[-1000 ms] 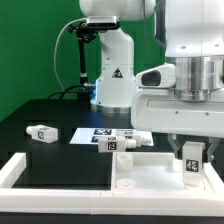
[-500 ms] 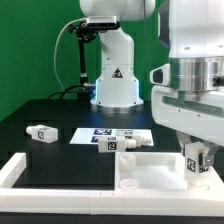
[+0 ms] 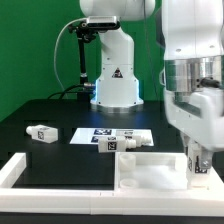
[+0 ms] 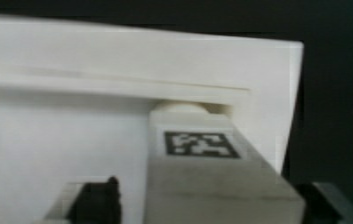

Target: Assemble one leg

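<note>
My gripper [image 3: 201,152] is opening around a leg [image 3: 203,164], a chunky white block with a black-and-white tag, at the exterior view's right. The leg stands on the far right part of the large white tray-like panel [image 3: 150,172]. In the wrist view the leg [image 4: 205,170] sits between the dark fingers [image 4: 98,200], gripper [image 4: 208,206]. Its short round end [image 4: 191,107] meets the panel's raised rim [image 4: 120,80].
Another leg [image 3: 40,132] lies on the black table at the exterior view's left. Two more legs [image 3: 110,142] [image 3: 137,140] lie by the marker board [image 3: 95,132]. A white L-shaped rail [image 3: 25,172] runs along the front left. The robot base [image 3: 115,80] stands behind.
The wrist has turned and shifted toward the exterior view's right. The leg has stayed in its place on the panel. The loose legs have not moved.
</note>
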You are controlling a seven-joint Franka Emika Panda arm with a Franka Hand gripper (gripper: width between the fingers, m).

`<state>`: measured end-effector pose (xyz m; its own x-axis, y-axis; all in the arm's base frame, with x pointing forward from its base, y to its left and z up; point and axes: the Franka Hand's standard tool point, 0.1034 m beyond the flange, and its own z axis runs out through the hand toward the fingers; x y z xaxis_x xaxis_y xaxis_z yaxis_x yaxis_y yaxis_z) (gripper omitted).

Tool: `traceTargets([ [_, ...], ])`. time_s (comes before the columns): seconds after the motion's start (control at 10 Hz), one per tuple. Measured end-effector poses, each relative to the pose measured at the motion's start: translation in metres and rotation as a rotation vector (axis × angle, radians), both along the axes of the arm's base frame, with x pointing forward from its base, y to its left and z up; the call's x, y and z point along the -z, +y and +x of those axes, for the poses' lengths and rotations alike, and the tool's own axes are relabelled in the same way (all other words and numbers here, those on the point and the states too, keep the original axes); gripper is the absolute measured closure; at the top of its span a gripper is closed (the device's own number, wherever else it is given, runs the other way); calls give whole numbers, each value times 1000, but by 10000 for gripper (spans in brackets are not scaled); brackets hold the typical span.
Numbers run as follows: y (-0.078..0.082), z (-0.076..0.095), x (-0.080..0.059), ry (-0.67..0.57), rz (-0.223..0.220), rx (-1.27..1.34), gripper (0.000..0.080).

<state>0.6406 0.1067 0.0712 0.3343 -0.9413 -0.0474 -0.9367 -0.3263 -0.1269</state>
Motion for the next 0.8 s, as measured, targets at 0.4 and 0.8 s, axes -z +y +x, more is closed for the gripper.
traceTargets([
  [0.4, -2, 3, -1, -51, -53, -514, 153],
  [0.8, 2, 5, -3, -73, -162, -1124, 150],
])
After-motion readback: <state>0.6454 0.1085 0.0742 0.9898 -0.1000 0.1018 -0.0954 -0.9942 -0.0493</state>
